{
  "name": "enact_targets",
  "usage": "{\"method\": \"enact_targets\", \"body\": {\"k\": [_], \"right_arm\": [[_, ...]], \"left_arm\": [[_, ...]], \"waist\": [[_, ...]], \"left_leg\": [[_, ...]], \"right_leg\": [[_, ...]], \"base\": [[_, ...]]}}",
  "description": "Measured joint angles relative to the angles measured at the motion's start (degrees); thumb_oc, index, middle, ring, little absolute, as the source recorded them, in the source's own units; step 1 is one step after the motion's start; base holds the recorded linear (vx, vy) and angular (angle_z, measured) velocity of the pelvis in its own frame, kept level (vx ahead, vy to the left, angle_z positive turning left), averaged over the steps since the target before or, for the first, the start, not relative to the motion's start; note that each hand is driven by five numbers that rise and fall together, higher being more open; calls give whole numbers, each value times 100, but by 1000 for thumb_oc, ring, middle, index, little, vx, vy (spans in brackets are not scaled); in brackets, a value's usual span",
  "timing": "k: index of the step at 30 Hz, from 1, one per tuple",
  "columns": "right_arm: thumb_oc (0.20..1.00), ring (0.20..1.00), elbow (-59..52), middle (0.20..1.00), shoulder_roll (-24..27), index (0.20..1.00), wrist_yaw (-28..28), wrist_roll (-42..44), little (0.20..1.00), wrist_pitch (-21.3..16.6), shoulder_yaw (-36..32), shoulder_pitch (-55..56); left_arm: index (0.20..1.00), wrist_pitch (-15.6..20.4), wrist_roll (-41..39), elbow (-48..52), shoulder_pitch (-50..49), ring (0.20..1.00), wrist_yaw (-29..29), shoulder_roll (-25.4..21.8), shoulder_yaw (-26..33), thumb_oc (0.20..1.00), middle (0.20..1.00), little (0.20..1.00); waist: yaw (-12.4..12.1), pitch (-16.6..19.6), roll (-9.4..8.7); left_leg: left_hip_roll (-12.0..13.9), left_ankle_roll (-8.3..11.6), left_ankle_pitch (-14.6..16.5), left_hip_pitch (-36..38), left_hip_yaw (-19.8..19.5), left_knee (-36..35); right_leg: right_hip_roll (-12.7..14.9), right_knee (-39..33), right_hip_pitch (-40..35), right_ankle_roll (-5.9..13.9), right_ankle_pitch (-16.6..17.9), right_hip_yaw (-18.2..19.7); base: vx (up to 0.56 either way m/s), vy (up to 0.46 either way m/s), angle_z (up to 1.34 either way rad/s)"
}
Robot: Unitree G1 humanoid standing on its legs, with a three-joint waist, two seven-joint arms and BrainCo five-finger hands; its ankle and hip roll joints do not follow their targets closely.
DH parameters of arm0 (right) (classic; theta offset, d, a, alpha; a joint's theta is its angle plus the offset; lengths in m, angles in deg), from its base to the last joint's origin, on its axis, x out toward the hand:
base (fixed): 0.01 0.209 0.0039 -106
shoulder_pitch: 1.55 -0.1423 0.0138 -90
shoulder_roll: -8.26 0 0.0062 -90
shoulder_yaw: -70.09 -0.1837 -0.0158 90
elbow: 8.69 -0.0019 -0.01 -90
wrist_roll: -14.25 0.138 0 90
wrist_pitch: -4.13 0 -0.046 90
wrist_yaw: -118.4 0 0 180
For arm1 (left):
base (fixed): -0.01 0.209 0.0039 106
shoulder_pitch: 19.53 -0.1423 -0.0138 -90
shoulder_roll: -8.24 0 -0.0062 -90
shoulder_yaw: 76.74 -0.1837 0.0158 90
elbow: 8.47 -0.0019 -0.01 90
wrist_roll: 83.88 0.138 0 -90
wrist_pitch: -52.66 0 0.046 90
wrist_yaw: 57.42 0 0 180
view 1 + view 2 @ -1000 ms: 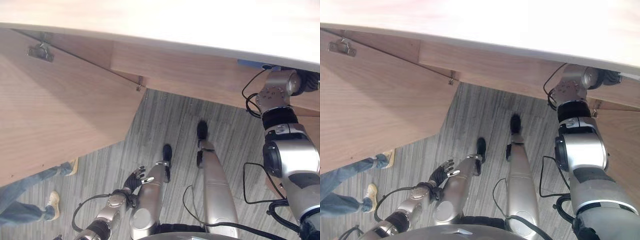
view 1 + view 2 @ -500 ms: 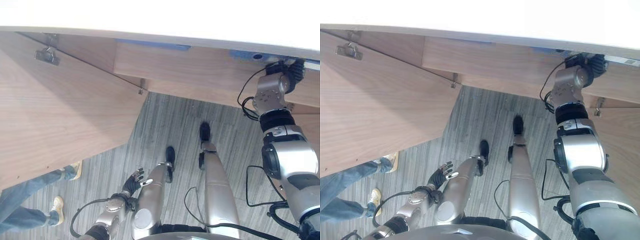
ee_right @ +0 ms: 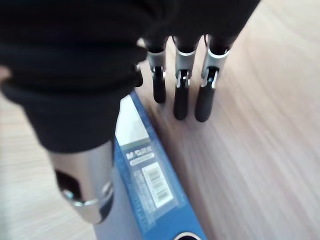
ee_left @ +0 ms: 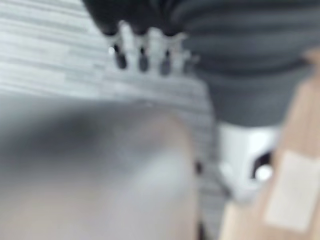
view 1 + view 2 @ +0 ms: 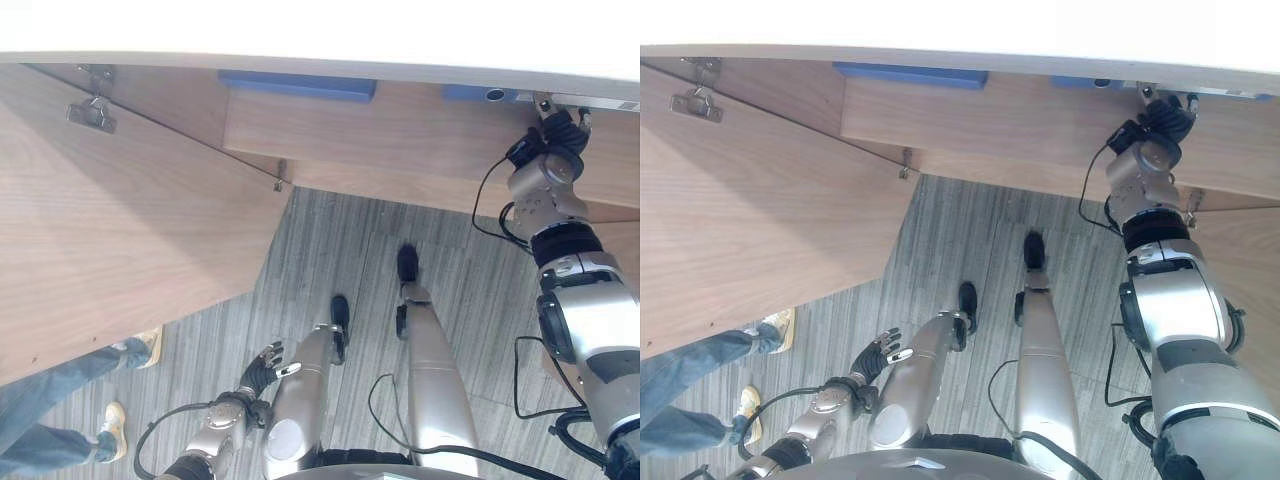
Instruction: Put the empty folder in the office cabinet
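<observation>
Folder [image 3: 150, 200] lies on the cabinet shelf [image 3: 240, 150], its blue edge poking out. My right robot hand [image 3: 180, 95] rests open beside it. Left robot hand [image 5: 875, 355] hangs open. I think pushing it deeper remains.

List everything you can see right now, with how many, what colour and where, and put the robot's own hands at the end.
folder: one, blue, lying flat on the cabinet shelf next to the right hand, spine with a white label showing.
second folder: one, blue, on the same shelf, further toward the robot's left.
cabinet shelf: one, light brown wood, across the top of the head views.
cabinet doors: two, light brown wood, swung open, one on each side of the robot, metal hinges near the top.
floor: grey striped planks, below the cabinet.
person: one, blue jeans and light shoes, at the lower left.
left hand: hanging low beside the body, fingers relaxed, holding nothing.
right hand: raised to the shelf, fingers straight, beside the folder.
</observation>
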State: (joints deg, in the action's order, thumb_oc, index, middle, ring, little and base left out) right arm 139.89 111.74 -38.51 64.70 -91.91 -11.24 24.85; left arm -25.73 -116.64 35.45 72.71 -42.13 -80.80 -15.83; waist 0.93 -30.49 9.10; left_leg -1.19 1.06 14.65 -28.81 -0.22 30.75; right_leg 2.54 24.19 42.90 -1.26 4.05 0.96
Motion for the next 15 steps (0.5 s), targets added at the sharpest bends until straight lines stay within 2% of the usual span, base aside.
{"method": "enact_targets", "body": {"k": [2, 4, 7, 8, 12, 15], "right_arm": [[1000, 1000, 57, 1000, 27, 1000, 6, -241, 1000, 73, 4, 6], [1000, 1000, 119, 1000, 77, 1000, -48, -899, 1000, 230, 47, 35], [1000, 1000, 196, 1000, 116, 1000, -121, -1229, 1000, 309, 289, 20], [1000, 1000, 207, 1000, 236, 1000, -272, -1541, 1000, 533, 400, 19], [1000, 1000, 207, 1000, 482, 1000, -470, -1914, 1000, 920, 730, -44], [1000, 1000, 228, 1000, 602, 1000, -819, -2195, 1000, 1166, 868, -107]], "left_arm": [[1000, -4, 5, 0, -1, 1000, -1, -3, 2, 1000, 1000, 1000], [1000, -25, 11, 1, -7, 1000, 0, -11, 8, 1000, 1000, 1000], [1000, -47, 14, 0, -8, 1000, 4, -15, 3, 1000, 1000, 1000], [1000, -65, 16, 5, -9, 1000, 9, -17, -11, 1000, 1000, 1000], [1000, -172, 10, 27, -10, 1000, 37, -76, -28, 1000, 1000, 1000], [1000, -240, 9, 12, -21, 1000, 75, -182, -30, 1000, 1000, 1000]], "waist": [[4, 0, 0], [2, 1, 2], [10, 6, 9], [9, 28, 41], [26, 45, 63], [46, 47, 60]], "left_leg": [[-3, -9, 6, -1, 14, 16], [-8, -26, 16, -1, 82, 32], [-9, -51, 47, -1, 135, 78], [-11, -70, 70, -38, 137, 128], [-28, -110, 95, -92, 178, 199], [-28, -128, 125, -93, 208, 251]], "right_leg": [[-1, -20, -8, 24, 16, 9], [-6, -38, -8, 39, 28, 54], [-19, -37, -7, 53, 38, 110], [-21, -53, 4, 49, 35, 137], [-9, -88, 22, 95, 68, 175], [-9, -81, 8, 111, 80, 193]], "base": [[-13, 14, -2], [-30, 23, -8], [-38, 11, -10], [-43, 14, -6], [-33, 13, -5], [-65, 13, -4]]}}
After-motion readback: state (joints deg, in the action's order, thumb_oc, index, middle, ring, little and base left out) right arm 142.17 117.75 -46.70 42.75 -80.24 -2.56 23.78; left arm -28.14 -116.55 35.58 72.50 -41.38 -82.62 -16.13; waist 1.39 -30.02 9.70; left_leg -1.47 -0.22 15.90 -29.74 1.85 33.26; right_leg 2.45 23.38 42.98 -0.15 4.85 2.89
